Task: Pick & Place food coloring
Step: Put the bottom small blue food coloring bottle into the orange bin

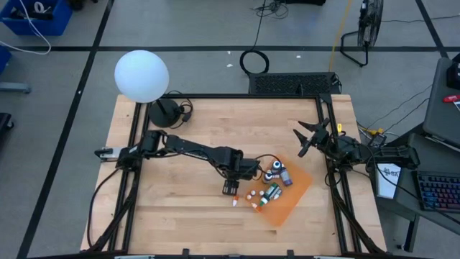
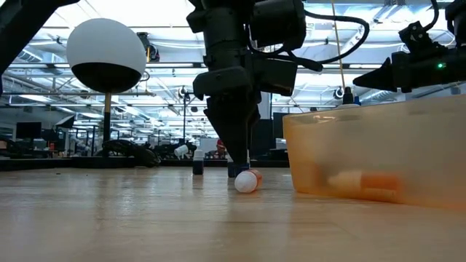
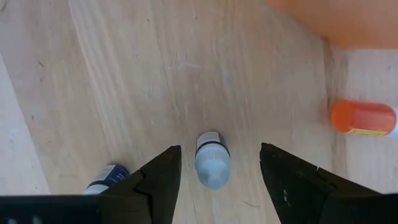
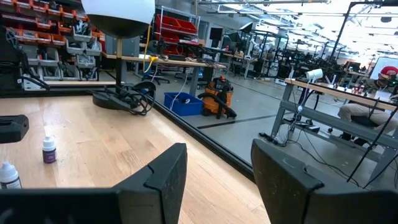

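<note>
From above, the left end effector [image 1: 231, 188] hung low over the worktop [image 1: 180, 129], just beside the orange bin's [image 1: 298, 191] near-left edge. A few small bottles [image 1: 251, 198] lay scattered on the wood next to it, and more bottles stood or lay in the bin. The right end effector [image 1: 307, 138] waited well apart, raised near the worktop's right rail, so the left arm was plainly the nearer one.

At worktop level, the left end effector [image 2: 240, 164] pointed straight down, its tips close to a white-capped orange bottle [image 2: 246, 182] lying on the wood. Whether they touched could not be told there.

The left wrist camera gave the deciding relation. A pale-capped bottle [image 3: 212, 160] stood on the wood directly between the two fingers [image 3: 158, 180], which stood apart with a gap on each side. Its long axis ran along the fingers' forward line, across the closing direction, so closing would likely pinch its sides. A white-capped dark-blue bottle [image 3: 107, 176] sat just outside one finger, and a white-capped orange bottle [image 3: 362, 118] lay farther off.

The right wrist camera showed its own fingers [image 4: 165, 171] apart and empty, with a white-capped purple bottle [image 4: 49, 150] standing some way off.
</note>
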Tool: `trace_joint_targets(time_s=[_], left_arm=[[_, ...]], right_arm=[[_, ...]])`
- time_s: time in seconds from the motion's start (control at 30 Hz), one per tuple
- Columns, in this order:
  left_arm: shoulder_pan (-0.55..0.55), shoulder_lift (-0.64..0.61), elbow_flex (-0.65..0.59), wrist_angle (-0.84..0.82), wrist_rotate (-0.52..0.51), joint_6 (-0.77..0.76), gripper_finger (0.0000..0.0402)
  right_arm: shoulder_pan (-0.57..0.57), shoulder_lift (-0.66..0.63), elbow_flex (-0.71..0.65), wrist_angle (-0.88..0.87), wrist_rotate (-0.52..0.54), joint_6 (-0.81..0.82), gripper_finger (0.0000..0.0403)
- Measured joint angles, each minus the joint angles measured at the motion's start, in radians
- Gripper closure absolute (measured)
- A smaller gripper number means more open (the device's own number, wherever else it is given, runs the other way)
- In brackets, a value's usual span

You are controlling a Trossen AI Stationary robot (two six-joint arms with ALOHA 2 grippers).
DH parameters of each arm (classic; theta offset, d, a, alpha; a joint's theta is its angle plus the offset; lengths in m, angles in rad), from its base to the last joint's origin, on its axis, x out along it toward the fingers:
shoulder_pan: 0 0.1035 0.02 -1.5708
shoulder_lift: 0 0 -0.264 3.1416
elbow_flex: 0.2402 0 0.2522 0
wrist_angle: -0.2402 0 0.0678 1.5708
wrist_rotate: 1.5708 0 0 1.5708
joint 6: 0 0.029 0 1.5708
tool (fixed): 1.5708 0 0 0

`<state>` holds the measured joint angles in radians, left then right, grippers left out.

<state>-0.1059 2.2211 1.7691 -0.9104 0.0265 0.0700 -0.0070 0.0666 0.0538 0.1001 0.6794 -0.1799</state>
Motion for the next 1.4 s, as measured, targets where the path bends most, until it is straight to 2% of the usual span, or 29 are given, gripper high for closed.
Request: trace_joint_targets(time_s=[0.1, 0.43, 0.6, 0.77, 1.0, 1.2, 1.4], left_arm=[[0.000, 0.000, 0.000, 0.000, 0.000, 0.000, 0.0209], [0.000, 0.000, 0.001, 0.000, 0.000, 0.004, 0.0340], [0.000, -0.008, 0.007, -0.034, -0.018, -0.020, 0.0341], [-0.011, -0.055, 0.050, -0.097, -0.080, -0.043, 0.0341], [-0.046, -0.126, 0.155, -0.079, -0.072, -0.019, 0.0341], [-0.069, -0.071, 0.323, -0.081, -0.079, 0.006, 0.0341], [-0.066, 0.014, 0.437, -0.075, -0.079, 0.043, 0.0341]], right_arm=[[0.000, 0.000, 0.000, 0.000, 0.000, 0.000, 0.0236], [0.000, 0.000, 0.000, 0.000, 0.000, 0.000, 0.0236], [0.000, 0.000, 0.000, 0.000, 0.000, 0.000, 0.0236], [0.000, 0.000, 0.000, 0.000, 0.000, 0.000, 0.0236], [0.000, 0.005, 0.000, 0.001, 0.000, 0.000, 0.0236], [0.000, 0.009, 0.000, 0.000, 0.000, 0.000, 0.0236], [0.000, 0.009, 0.000, 0.000, 0.000, 0.000, 0.0236]])
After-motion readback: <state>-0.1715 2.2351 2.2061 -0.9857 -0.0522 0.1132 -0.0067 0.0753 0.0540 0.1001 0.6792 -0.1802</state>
